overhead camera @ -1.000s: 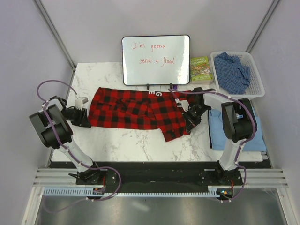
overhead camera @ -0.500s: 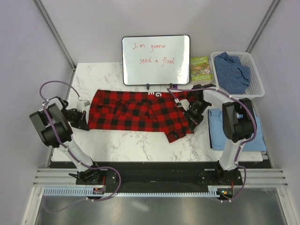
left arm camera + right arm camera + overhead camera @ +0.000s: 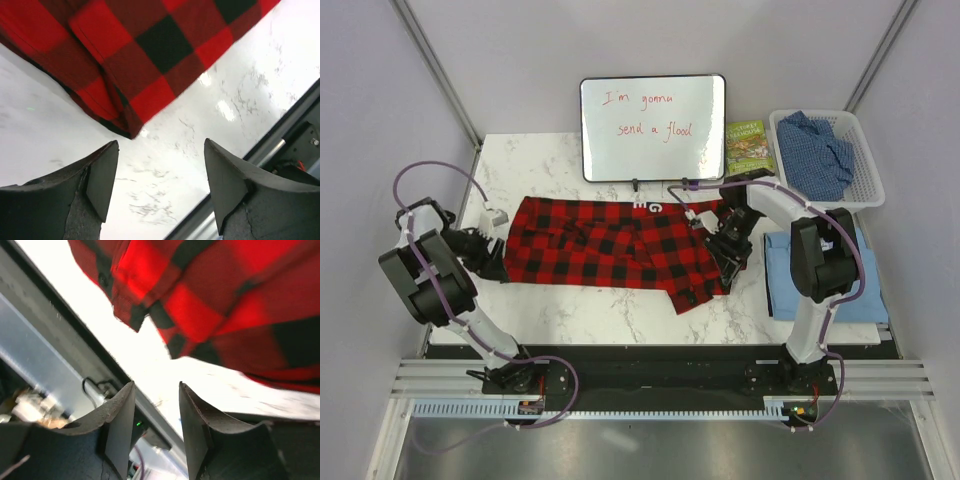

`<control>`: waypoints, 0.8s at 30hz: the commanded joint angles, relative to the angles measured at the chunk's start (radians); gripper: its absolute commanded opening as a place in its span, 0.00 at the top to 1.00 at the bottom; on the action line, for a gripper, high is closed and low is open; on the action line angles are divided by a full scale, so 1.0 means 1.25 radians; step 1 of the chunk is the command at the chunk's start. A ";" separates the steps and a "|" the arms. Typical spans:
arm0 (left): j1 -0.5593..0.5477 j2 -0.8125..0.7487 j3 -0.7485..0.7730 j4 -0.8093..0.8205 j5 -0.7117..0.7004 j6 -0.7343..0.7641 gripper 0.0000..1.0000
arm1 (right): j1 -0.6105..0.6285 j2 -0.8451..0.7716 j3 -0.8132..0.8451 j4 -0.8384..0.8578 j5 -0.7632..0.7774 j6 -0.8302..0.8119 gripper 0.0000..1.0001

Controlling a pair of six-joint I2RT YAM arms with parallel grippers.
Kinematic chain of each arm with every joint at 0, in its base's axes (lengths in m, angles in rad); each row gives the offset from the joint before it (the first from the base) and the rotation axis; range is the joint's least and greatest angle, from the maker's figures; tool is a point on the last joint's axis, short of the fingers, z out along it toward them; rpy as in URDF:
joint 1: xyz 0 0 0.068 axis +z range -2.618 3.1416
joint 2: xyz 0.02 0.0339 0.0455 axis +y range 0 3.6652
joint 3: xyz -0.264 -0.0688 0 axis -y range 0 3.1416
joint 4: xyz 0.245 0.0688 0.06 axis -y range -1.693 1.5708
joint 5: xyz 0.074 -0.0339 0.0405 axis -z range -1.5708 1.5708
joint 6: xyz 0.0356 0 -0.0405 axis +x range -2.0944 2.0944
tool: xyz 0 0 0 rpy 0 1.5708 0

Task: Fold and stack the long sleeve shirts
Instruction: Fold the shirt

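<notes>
The red-and-black checked flannel shirt (image 3: 615, 248) lies spread across the marble table, white lettering at its far edge. My left gripper (image 3: 488, 258) sits at its left end, open, with only bare marble between the fingers; the cloth's corner (image 3: 125, 125) lies just beyond them. My right gripper (image 3: 728, 252) hovers at the shirt's right end, open and empty, the flannel (image 3: 225, 305) just ahead of its fingertips. A light blue shirt (image 3: 820, 285) lies folded at the table's right side. A darker blue speckled shirt (image 3: 817, 150) is crumpled in the white basket (image 3: 867, 170).
A whiteboard (image 3: 653, 128) with red writing stands at the back centre, a book (image 3: 749, 147) beside it. The black front rail (image 3: 650, 350) runs along the near table edge. Grey walls close in left and right.
Both grippers have let go of the flannel and opened. The shirt has been pulled flatter and a little leftward; its lower right flap has dropped onto the table.
</notes>
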 commanded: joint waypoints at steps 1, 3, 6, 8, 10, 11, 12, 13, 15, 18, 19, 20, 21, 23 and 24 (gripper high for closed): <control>-0.027 -0.119 0.088 -0.137 0.196 0.143 0.24 | -0.028 -0.018 0.131 0.019 -0.041 -0.011 0.52; -0.101 -0.150 0.080 -0.102 0.235 0.116 0.26 | -0.027 0.001 0.195 0.086 -0.079 0.037 0.52; -0.173 -0.194 0.048 0.024 0.297 0.005 0.27 | -0.019 0.055 0.277 0.210 -0.090 0.112 0.50; -0.204 -0.200 0.023 0.078 0.307 -0.057 0.27 | -0.013 0.120 0.336 0.245 -0.083 0.136 0.50; -0.235 -0.194 0.010 0.088 0.309 -0.079 0.27 | 0.000 0.168 0.438 0.259 -0.070 0.150 0.50; -0.239 -0.189 0.000 0.096 0.313 -0.085 0.27 | 0.004 0.212 0.469 0.262 -0.063 0.152 0.49; -0.241 -0.189 -0.005 0.099 0.313 -0.092 0.27 | 0.010 0.232 0.520 0.267 -0.059 0.153 0.46; -0.240 -0.190 -0.010 0.104 0.312 -0.100 0.27 | 0.014 0.248 0.540 0.271 -0.052 0.155 0.44; -0.241 -0.198 -0.029 0.119 0.292 -0.101 0.26 | 0.023 0.286 0.572 0.289 -0.036 0.151 0.41; -0.241 -0.208 -0.059 0.152 0.251 -0.104 0.25 | 0.041 0.309 0.576 0.315 -0.029 0.141 0.39; -0.240 -0.208 -0.064 0.157 0.240 -0.107 0.25 | 0.046 0.313 0.576 0.316 -0.029 0.127 0.38; -0.241 -0.205 -0.071 0.160 0.229 -0.106 0.25 | 0.049 0.323 0.576 0.316 -0.021 0.123 0.37; -0.240 -0.202 -0.072 0.162 0.225 -0.106 0.25 | 0.057 0.327 0.573 0.322 -0.018 0.119 0.35; -0.241 -0.195 -0.075 0.163 0.224 -0.107 0.24 | 0.062 0.335 0.570 0.332 -0.009 0.113 0.31; -0.241 -0.192 -0.075 0.163 0.226 -0.108 0.24 | 0.065 0.338 0.566 0.344 -0.003 0.113 0.28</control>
